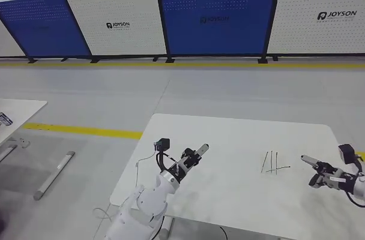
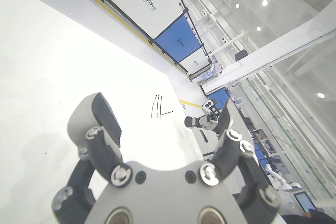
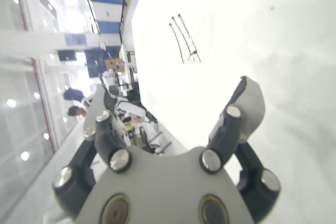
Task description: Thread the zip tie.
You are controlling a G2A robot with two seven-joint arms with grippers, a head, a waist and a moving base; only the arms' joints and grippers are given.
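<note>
— White table (image 1: 230,135), blue and white panels (image 1: 119,27) behind it. What sits where, starting from the left?

— First the left gripper (image 1: 200,149), over the table's left part, jaws spread wide with nothing between them. Then the zip ties (image 1: 271,163), flat on the table toward its right side: 3 lie side by side and a 4th crosses the ends nearest the robot. Last comes the right gripper (image 1: 305,159), near them at the right edge, also wide open and empty.

— So no tie is lifted yet. How should the pick go?

— I'd take 1 tie only. The crossing tie looks easiest, because its head pokes out toward the right gripper, clear of the other 3. Come down with 1 jaw each side of the strap and close low, since it is thin and flat. The left gripper could then take the tail and feed it into the head.

— What's the risk?

— Pinching 2 at once, or dragging the neighbours along.
</note>
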